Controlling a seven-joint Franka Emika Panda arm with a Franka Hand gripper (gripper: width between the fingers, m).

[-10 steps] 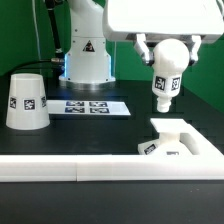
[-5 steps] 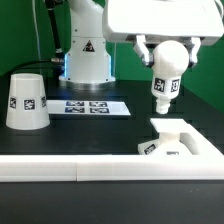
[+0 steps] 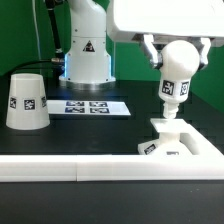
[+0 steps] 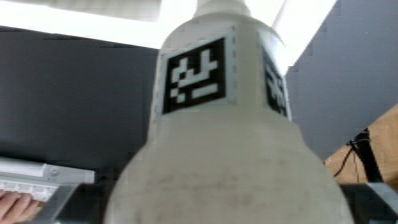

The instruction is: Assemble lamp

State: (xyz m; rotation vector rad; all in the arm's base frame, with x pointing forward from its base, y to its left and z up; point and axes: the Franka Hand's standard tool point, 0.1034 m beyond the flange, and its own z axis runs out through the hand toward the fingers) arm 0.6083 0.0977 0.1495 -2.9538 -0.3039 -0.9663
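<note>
While the hand (image 3: 178,57) holds it, the bulb (image 3: 172,90) perhaps touches the base (image 3: 188,143).

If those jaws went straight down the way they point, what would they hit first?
Most likely the base. The bulb in the jaws hangs neck-down just above it, so the neck would touch first. Depth is hard to judge from here.

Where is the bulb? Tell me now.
On the exterior view's right, the bulb hangs neck-down in the claw, directly over the base.
</note>
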